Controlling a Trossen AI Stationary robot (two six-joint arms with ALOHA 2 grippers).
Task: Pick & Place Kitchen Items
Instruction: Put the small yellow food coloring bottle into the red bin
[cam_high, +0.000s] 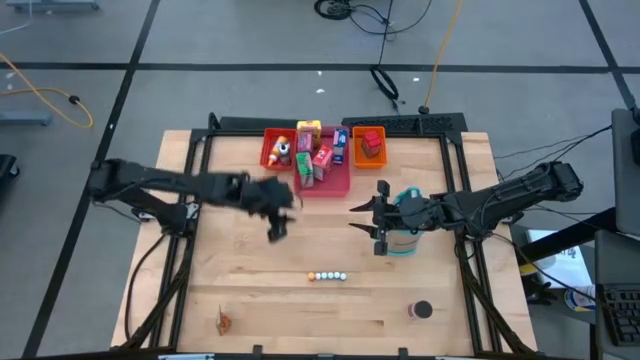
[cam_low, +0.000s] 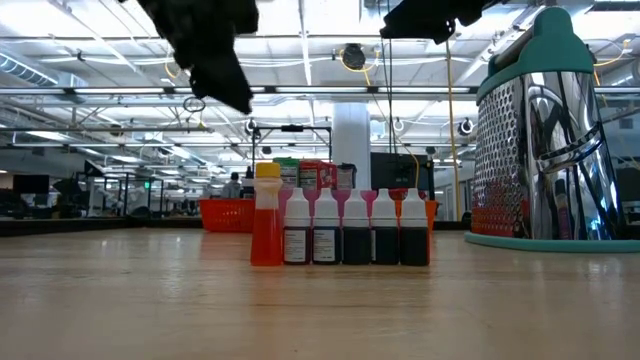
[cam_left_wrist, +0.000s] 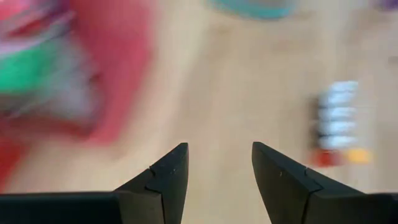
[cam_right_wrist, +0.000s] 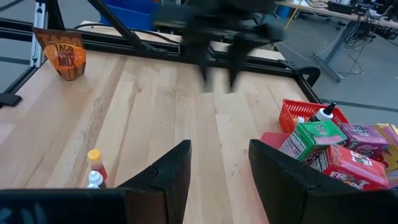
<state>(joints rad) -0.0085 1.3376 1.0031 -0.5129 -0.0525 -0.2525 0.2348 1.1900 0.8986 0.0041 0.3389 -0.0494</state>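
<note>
Nearest you, still loose on the table (cam_high: 250, 300): a taco mix packet (cam_high: 224, 321), a dark round can (cam_high: 421, 311), then the row of tiny bottles (cam_high: 328, 276). Mid-table, your left gripper (cam_high: 276, 231) hangs empty, fingers apart; your right gripper (cam_high: 380, 226) likewise, beside the grater (cam_high: 405, 243). Farthest, the food boxes (cam_high: 316, 160) already sit in the pinkish-red tray and the orange basket, so by my reckoning you're partway.
</note>
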